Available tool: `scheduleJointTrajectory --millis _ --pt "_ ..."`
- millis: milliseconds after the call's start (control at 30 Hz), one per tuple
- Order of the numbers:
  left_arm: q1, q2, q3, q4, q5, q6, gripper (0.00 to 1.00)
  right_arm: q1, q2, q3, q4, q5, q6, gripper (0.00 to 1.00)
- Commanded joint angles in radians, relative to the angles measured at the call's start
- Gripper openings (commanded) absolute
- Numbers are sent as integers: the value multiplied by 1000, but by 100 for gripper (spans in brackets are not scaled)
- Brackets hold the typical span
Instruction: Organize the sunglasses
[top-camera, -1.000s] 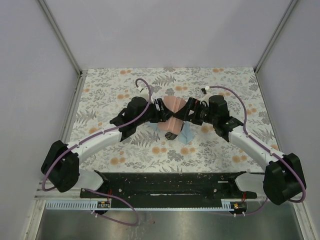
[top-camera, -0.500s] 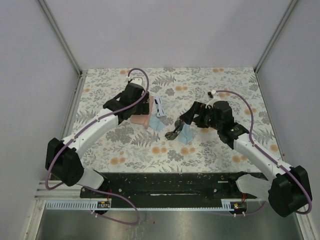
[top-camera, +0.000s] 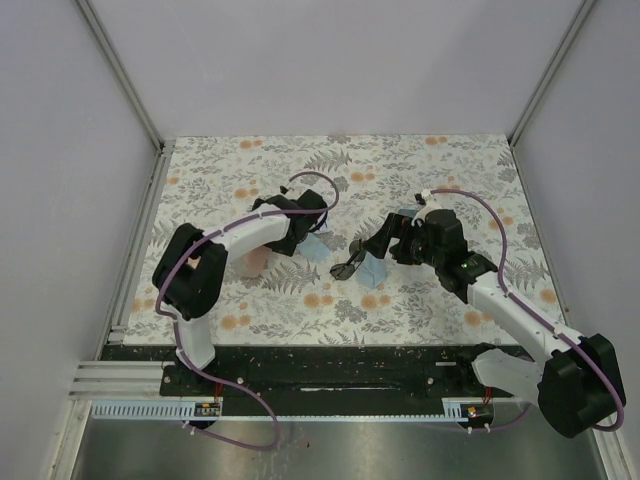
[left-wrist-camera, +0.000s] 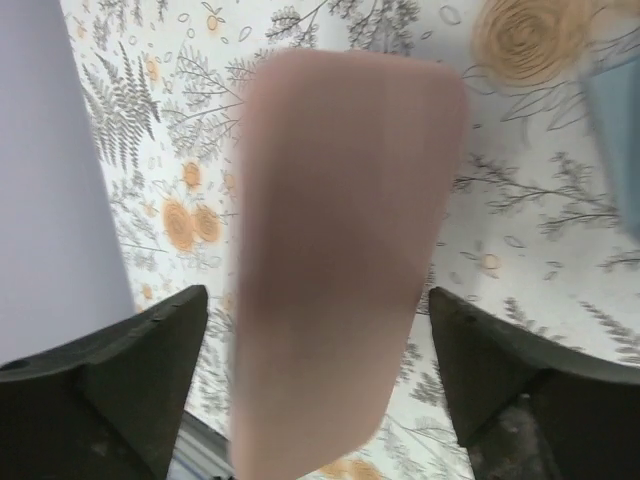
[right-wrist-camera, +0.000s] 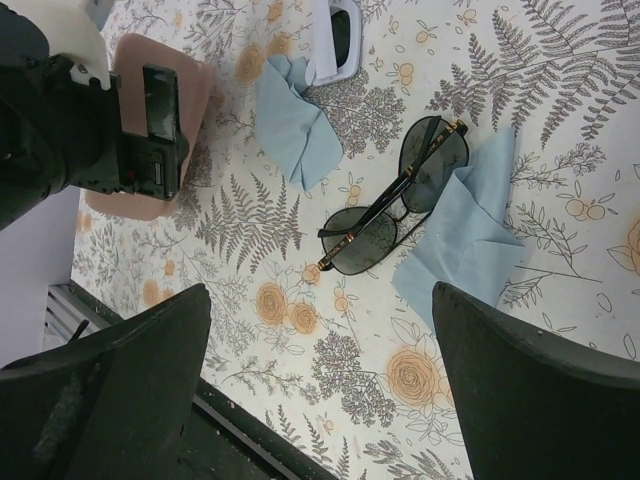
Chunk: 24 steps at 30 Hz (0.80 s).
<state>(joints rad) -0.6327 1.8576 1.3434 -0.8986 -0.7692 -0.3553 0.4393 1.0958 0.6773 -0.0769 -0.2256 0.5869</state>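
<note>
Since the frame half a second back, the left arm (top-camera: 235, 238) has folded in on itself, and the pink case (top-camera: 255, 262) now lies closer to the near edge of the desk (top-camera: 420, 160), left of centre. The right arm (top-camera: 500, 295) and the items below it are practically unchanged.

1. Left gripper (left-wrist-camera: 315, 300): fingers spread wide and poised over the pink case, with a visible gap on each side. It grips nothing. The case is blurred in the wrist view, so its clearance below the fingers cannot be judged.
2. Right gripper (right-wrist-camera: 320, 292): fingers fully apart and empty, poised above the middle of the desk.
3. One light blue cloth (right-wrist-camera: 460, 235) lies near the desk centre. A second cloth (right-wrist-camera: 295, 125) lies just beside the pink case.
4. The dark sunglasses (right-wrist-camera: 395, 205) rest near the desk centre, one lens overlapping the edge of the light blue cloth.
5. The white-framed sunglasses (right-wrist-camera: 335, 35) lie farther toward the far edge, touching the second cloth.

Step in hand, as judged: neither pair is stowed. The left side is attending to the case while the right side is staged for a pick.

Next move, as judged: close the left gripper on the pink case. The closure must be centred.
</note>
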Motion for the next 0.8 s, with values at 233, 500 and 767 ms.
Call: scheduleJointTrajectory --millis 233,500,767 --pt "40 -228 -39 231 540 10 99 -2 -1 -15 8 19 -13 99" --pt "370 -486 -340 510 953 -65 81 -2 70 28 -23 5 -36 96" --pt "413 -469 -408 562 1006 -86 56 -1 157 80 3 -57 -18 93"
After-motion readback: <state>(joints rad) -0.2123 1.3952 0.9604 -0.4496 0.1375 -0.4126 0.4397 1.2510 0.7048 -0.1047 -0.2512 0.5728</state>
